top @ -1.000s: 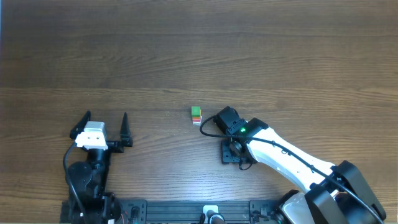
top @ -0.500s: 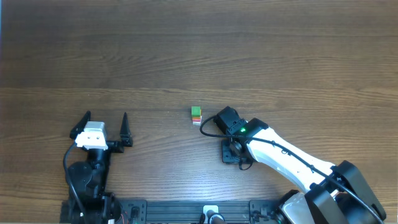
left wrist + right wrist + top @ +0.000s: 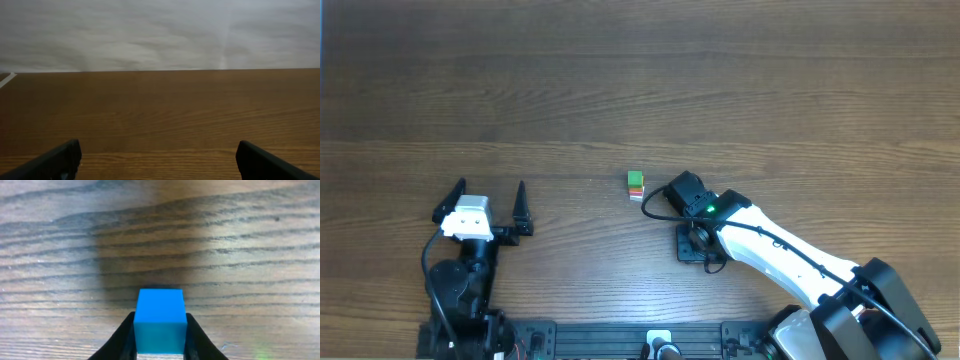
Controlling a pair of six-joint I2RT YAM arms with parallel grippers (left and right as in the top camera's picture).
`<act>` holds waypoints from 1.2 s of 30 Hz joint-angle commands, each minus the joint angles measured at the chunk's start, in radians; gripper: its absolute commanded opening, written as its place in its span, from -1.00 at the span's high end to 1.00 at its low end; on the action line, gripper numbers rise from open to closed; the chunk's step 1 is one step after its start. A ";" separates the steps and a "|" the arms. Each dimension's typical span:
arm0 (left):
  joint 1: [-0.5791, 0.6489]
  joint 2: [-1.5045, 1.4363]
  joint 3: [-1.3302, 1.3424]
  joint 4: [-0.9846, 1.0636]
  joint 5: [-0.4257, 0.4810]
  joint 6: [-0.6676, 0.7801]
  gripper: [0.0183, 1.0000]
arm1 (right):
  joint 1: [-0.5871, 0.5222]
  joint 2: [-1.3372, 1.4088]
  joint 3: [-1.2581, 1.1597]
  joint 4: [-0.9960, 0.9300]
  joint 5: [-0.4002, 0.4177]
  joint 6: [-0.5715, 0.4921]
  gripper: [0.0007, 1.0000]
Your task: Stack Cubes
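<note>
Item 1. Blue cube [image 3: 160, 316]: clamped between the two fingers of the right gripper [image 3: 160, 332], close above bare wood of the table [image 3: 640, 80].

Item 2. Green cube [image 3: 636, 179]: sits on several lower cubes [image 3: 636, 191] (orange, reddish and white slivers show), about midway along the table's width, in the half nearer the arms' edge. The right arm [image 3: 770, 255] reaches to just beside this stack, not touching it.

Item 3. Left gripper [image 3: 490, 186]: fingers spread wide apart, nothing between them; toward the table's left side, near the arms' edge, well apart from the stack.
</note>
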 commanded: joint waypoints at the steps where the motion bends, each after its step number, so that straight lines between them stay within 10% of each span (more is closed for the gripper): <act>1: -0.005 -0.007 -0.006 0.000 0.006 0.018 -1.00 | -0.005 0.001 -0.009 0.005 -0.001 0.003 0.67; 16: -0.005 -0.007 -0.006 0.000 0.006 0.018 -1.00 | -0.026 0.001 0.078 -0.064 0.012 -0.001 0.86; 36: -0.005 -0.007 -0.006 0.000 0.006 0.017 -1.00 | -0.003 0.177 0.864 -0.501 0.074 -0.043 0.98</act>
